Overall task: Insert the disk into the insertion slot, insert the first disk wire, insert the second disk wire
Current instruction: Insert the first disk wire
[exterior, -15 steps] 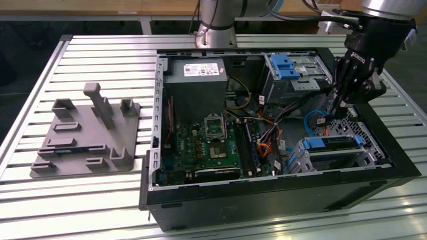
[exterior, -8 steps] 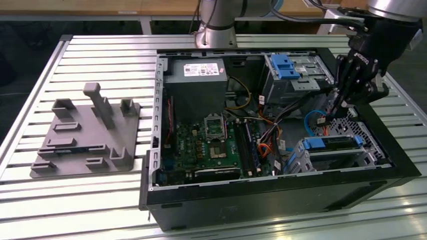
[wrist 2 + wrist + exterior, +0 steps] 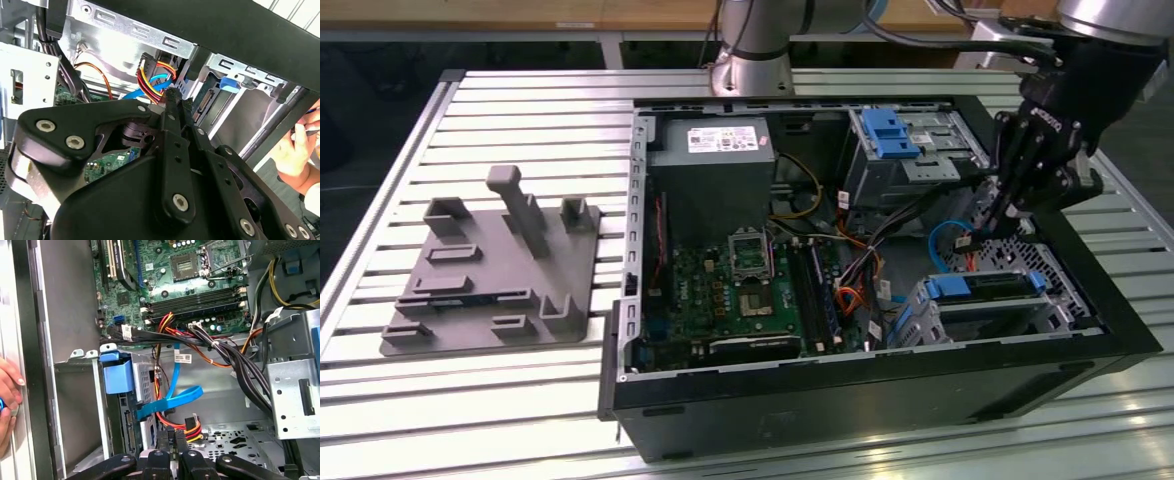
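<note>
slatted counter (image 3: pixel 520 400), open case (image 3: pixel 854 405): disk in, wires under way

the disk (image 3: pixel 983 285) already sits in its slot (image 3: pixel 927 322), just beyond the tips of the pincer (image 3: pixel 1003 215). the pincer is narrow and looks clamped on the plug of the red-and-yellow wire (image 3: pixel 152 77), close to the disk's back edge. i cannot tell whether that plug is seated. a blue wire (image 3: pixel 172 400) hangs just beside it.

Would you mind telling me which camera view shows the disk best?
The exterior view: the disk sits in the insertion slot with its blue carrier seen from above. The first wrist view shows one blue end edge-on; the second wrist view, a blue corner.
</note>
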Motion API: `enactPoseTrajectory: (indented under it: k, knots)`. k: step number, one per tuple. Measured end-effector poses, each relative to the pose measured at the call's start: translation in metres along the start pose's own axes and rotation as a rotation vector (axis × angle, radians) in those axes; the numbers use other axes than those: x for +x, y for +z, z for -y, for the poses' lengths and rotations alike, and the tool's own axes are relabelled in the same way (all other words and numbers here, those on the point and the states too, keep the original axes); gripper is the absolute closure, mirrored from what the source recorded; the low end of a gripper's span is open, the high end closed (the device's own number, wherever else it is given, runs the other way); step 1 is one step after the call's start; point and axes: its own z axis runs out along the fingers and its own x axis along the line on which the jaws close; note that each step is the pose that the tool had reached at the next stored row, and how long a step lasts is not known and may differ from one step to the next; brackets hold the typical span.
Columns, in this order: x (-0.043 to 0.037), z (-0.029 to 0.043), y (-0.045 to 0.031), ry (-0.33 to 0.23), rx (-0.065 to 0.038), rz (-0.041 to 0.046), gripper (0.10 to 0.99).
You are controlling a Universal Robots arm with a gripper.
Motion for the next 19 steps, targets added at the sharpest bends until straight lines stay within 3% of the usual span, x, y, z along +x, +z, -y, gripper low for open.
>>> enactPoseTrajectory:
  k: [3, 9, 11, 16, 18, 19]
  knots:
    - [0.0013, 0.0002, 0.0002, -0.005, 0.000, 0.0045, 0.922]
    - [0.0109, 0.0018, 0.0021, -0.006, -0.004, 0.0314, 0.922]
    - [0.0123, 0.0019, 0.0024, -0.007, -0.007, 0.0558, 0.922]
    - [0.0170, 0.0028, 0.0032, -0.011, -0.019, 0.1352, 0.922]
    - [0.0195, 0.0033, 0.0035, -0.012, -0.022, 0.1585, 0.922]
    - [0.0210, 0.0036, 0.0037, -0.013, -0.023, 0.1643, 0.922]
